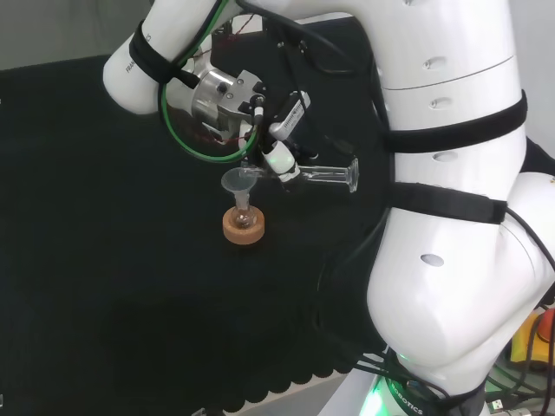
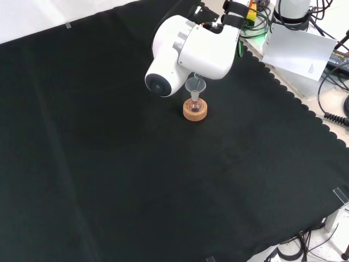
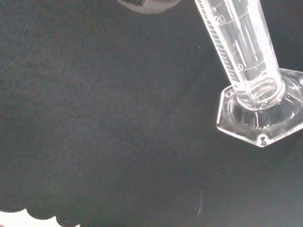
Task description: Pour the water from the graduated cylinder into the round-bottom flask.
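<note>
A small round-bottom flask (image 1: pixel 243 214) stands on a cork ring (image 1: pixel 244 228) in the middle of the black cloth, with a clear funnel (image 1: pixel 239 181) in its neck. The hand (image 1: pixel 279 161) is curled round a clear graduated cylinder (image 1: pixel 323 176). In the head view the cylinder lies about level, its mouth end at the funnel and its hexagonal foot (image 1: pixel 352 174) to the right. The wrist view has the cylinder's marked tube (image 3: pixel 239 47) and foot (image 3: pixel 261 113) close up. In the front view the flask (image 2: pixel 194 103), funnel (image 2: pixel 195 85) and cork ring (image 2: pixel 195 112) sit just below the arm's white link.
The arm's large white links (image 1: pixel 451 173) stand at the right of the head view. Black cloth (image 2: pixel 136 180) covers the bench, with its scalloped edge (image 2: pixel 283 93) at the front view's right. Cables and a white sheet (image 2: pixel 297 49) lie beyond that edge.
</note>
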`<move>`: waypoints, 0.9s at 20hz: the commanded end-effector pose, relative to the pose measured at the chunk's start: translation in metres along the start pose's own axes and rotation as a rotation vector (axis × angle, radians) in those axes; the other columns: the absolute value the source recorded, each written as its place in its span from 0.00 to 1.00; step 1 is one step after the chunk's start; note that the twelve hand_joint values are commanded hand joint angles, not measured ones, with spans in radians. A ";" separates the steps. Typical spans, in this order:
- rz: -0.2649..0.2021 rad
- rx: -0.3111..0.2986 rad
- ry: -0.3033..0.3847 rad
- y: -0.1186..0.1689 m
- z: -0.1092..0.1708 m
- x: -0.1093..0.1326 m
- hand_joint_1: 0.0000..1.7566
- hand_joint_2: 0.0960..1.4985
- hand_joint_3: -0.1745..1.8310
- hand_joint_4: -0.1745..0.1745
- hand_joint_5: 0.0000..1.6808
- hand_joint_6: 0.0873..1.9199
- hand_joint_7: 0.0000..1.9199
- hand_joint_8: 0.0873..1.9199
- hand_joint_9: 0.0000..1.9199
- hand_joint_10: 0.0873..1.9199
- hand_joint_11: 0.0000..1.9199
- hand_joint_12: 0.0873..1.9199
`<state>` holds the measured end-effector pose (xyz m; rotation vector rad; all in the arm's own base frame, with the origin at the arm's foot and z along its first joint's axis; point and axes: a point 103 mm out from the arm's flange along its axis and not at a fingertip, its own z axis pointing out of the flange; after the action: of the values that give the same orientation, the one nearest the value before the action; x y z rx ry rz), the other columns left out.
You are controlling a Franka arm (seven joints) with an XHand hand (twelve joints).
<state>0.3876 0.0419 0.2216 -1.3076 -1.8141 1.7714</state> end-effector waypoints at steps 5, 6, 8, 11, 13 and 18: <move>0.020 0.018 -0.006 0.000 0.005 -0.006 0.66 0.70 0.14 0.00 0.57 0.53 0.64 0.15 0.73 0.00 0.63 0.37; 0.021 0.020 -0.006 0.000 0.005 -0.006 0.66 0.70 0.14 0.00 0.57 0.53 0.64 0.15 0.73 0.00 0.63 0.37; 0.019 0.019 -0.003 -0.001 0.007 -0.008 0.66 0.70 0.15 0.00 0.57 0.53 0.64 0.15 0.73 0.00 0.63 0.37; 0.020 0.021 -0.006 -0.002 0.007 -0.009 0.66 0.70 0.15 0.00 0.57 0.53 0.64 0.14 0.73 0.00 0.63 0.37; 0.022 0.023 -0.006 -0.002 0.007 -0.009 0.66 0.70 0.15 0.00 0.57 0.53 0.64 0.14 0.73 0.00 0.63 0.37; 0.037 0.029 -0.025 -0.003 0.005 -0.009 0.66 0.70 0.15 0.00 0.57 0.53 0.64 0.14 0.73 0.00 0.63 0.37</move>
<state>0.3873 0.0321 0.2252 -1.3195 -1.7840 1.8196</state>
